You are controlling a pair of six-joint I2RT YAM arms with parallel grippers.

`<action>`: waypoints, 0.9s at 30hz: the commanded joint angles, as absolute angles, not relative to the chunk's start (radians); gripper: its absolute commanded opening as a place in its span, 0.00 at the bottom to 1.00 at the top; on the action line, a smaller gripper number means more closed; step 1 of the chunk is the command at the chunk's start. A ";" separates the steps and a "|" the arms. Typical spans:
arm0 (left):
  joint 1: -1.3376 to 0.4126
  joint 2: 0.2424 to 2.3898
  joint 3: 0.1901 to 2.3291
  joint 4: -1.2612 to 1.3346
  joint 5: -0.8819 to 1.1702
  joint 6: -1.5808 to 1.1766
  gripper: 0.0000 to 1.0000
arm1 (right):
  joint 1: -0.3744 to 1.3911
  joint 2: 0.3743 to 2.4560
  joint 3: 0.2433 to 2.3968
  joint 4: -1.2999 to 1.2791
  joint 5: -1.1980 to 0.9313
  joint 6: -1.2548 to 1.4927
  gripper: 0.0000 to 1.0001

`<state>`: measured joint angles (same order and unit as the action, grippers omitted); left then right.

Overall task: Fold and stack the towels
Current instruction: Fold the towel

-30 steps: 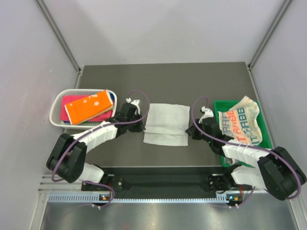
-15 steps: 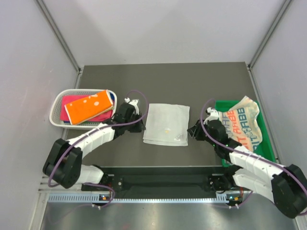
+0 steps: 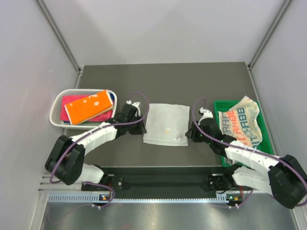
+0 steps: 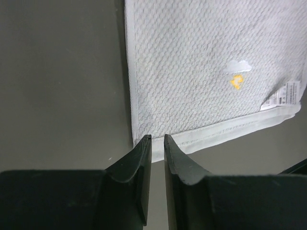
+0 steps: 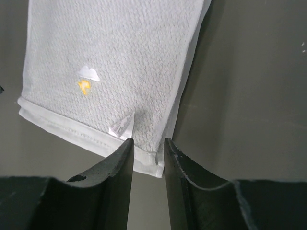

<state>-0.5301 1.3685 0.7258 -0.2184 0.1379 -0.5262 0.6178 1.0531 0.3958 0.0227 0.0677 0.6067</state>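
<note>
The orange dotted towel [image 3: 88,106] in the white mesh basket [image 3: 56,109] covers most of the pink-red towel [image 3: 72,101]. The letter-print towel [image 3: 242,123] hides most of the green tray [image 3: 218,104]. The care label [image 5: 120,126] print is illegible. The folded grey towel [image 3: 166,123] lies flat at the centre of the table [image 3: 168,81].

Left gripper [image 4: 156,139]: jaws narrowly apart, empty, tips at the grey towel's near-left corner.

Right gripper [image 5: 146,141]: jaws wider apart, empty, over the near-right corner hem. Contact cannot be confirmed.

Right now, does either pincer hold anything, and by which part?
Nothing is held: left pincer and right pincer stand slightly open at the near corners of the flat white textured towel.
</note>
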 commanded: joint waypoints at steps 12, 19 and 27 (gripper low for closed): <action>-0.560 1.428 0.741 -0.253 0.107 -0.549 0.34 | 0.707 1.126 0.436 -0.029 0.143 0.655 0.32; -0.561 1.446 0.741 -0.265 0.098 -0.543 0.34 | 0.726 1.154 0.439 -0.008 0.141 0.664 0.32; -0.563 1.465 0.741 -0.275 0.095 -0.541 0.35 | 0.729 1.192 0.448 0.018 0.140 0.667 0.31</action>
